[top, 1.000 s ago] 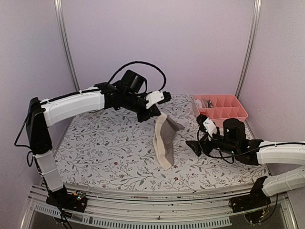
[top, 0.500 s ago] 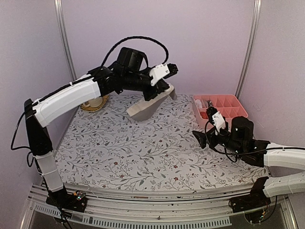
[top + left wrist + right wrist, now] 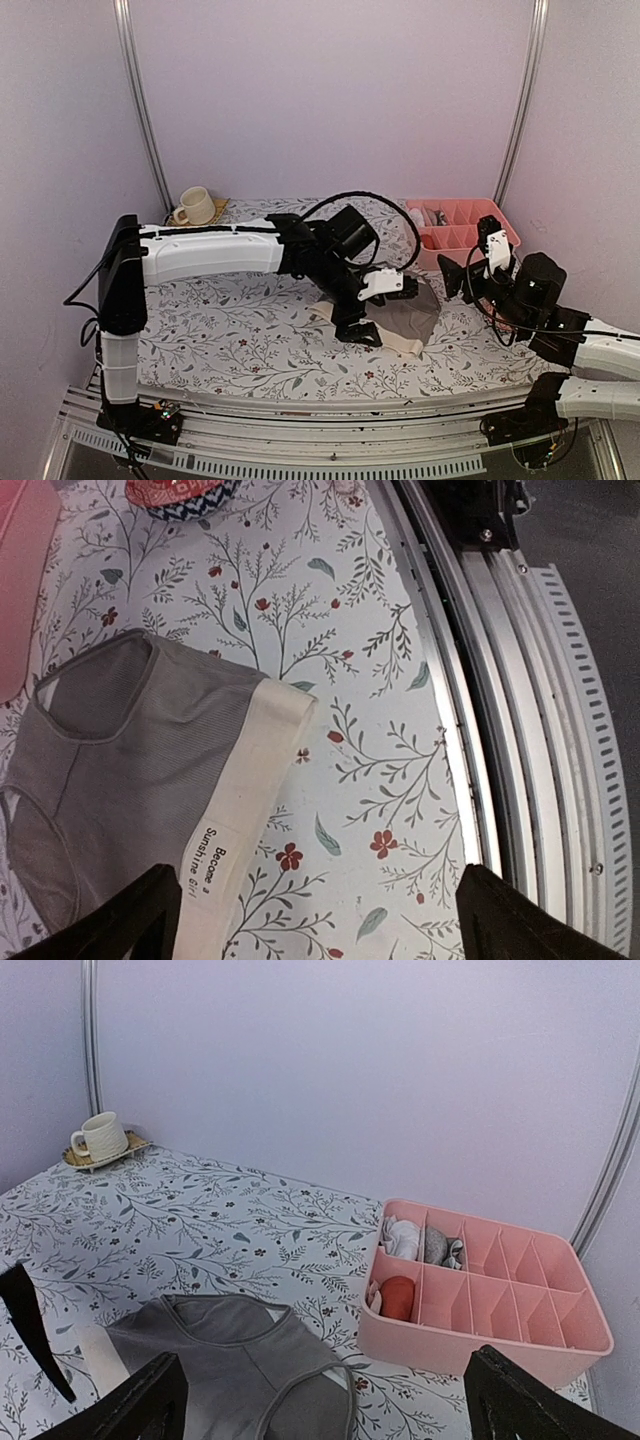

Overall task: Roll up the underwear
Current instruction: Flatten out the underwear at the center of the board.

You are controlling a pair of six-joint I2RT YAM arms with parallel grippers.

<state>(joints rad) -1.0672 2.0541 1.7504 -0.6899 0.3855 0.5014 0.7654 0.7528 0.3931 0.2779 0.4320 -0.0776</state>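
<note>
The taupe underwear (image 3: 408, 318) with a wide cream waistband (image 3: 250, 770) lies spread flat on the flowered table, right of centre. My left gripper (image 3: 375, 312) hovers low over its near end, open. In the left wrist view my left gripper (image 3: 320, 920) has only the tablecloth and the waistband's labelled end between its fingers. My right gripper (image 3: 465, 262) stands open above the table, right of the cloth. From the right wrist view the underwear (image 3: 230, 1360) lies below and ahead of my right gripper (image 3: 340, 1410), which holds nothing.
A pink divided tray (image 3: 460, 203) stands at the back right; its front wall (image 3: 470, 1335) is close to the cloth. Its compartments hold white, grey and orange-red bundles. A cream cup (image 3: 195, 205) on a saucer sits back left. The metal rail (image 3: 520, 680) marks the near edge.
My left arm swung the underwear up to the back, then down onto the table right of centre, and opened, letting it go. My right arm drew back to the right.
</note>
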